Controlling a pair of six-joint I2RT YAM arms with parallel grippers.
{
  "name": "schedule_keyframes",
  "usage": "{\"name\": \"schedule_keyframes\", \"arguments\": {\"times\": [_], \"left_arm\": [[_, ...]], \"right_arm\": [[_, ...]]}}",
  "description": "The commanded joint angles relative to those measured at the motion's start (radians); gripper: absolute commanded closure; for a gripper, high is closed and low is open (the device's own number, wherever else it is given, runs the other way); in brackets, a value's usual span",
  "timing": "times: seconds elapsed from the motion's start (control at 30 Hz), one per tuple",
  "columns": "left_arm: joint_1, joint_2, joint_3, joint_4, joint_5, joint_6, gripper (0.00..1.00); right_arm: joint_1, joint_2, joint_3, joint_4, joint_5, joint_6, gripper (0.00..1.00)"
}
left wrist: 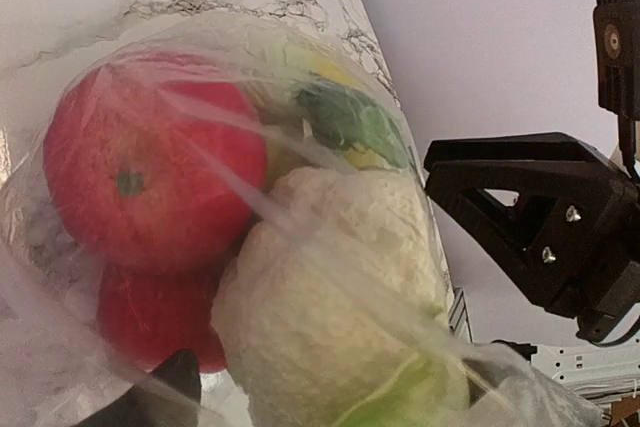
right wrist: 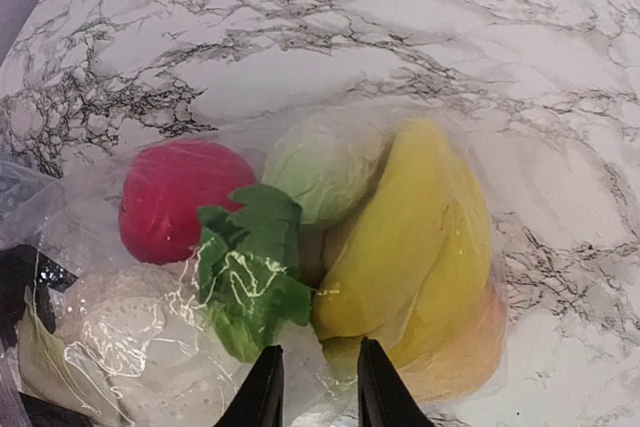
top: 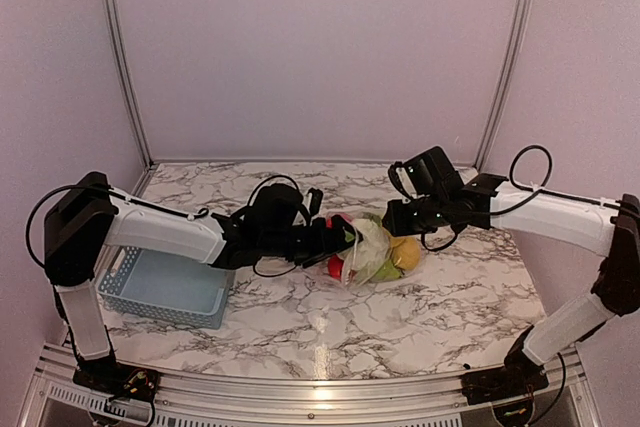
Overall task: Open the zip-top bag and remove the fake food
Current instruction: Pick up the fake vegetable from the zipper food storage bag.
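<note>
The bag (top: pixel 372 255) of fake food (right wrist: pixel 400 237) lies mid-table (top: pixel 300 322), the left gripper (top: pixel 340 239) spread wide against it, the right gripper (right wrist: pixel 320 387) nearly closed at its edge, grip unclear.

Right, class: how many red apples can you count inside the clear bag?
2. In the left wrist view, one red apple shows upper left in the zip-top bag; the second apple sits below it, beside the pale cabbage. Others may be hidden.

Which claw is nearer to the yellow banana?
Right. The right claw is close to the yellow banana in the zip-top bag; the left claw is at the bag's opposite end, by the red apple.
</note>
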Motion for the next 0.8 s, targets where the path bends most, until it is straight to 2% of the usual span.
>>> {"name": "schedule_keyframes", "arguments": {"times": [0.0, 0.13, 0.3, 0.47, 0.67, 0.77], "left_arm": [[0.015, 0.038, 0.049, 0.001, 0.012, 0.014, 0.08], [0.025, 0.057, 0.083, -0.011, 0.019, 0.025, 0.09], [0.029, 0.088, 0.137, -0.059, 0.025, 0.051, 0.17], [0.03, 0.077, 0.143, -0.112, -0.008, 0.076, 0.37], [0.031, 0.016, 0.121, -0.168, -0.057, 0.123, 0.65], [0.032, -0.009, 0.102, -0.178, -0.061, 0.13, 0.72]], "right_arm": [[-0.002, 0.033, -0.017, 0.08, -0.041, 0.015, 0.77], [0.023, 0.06, -0.018, 0.097, -0.041, 0.025, 0.8], [0.078, 0.091, 0.02, 0.087, -0.01, 0.035, 0.81], [0.077, 0.075, 0.019, 0.08, 0.027, 0.043, 0.79], [0.047, 0.06, 0.006, 0.094, 0.045, 0.045, 0.72], [0.039, 0.061, 0.005, 0.103, 0.05, 0.044, 0.7]]}}
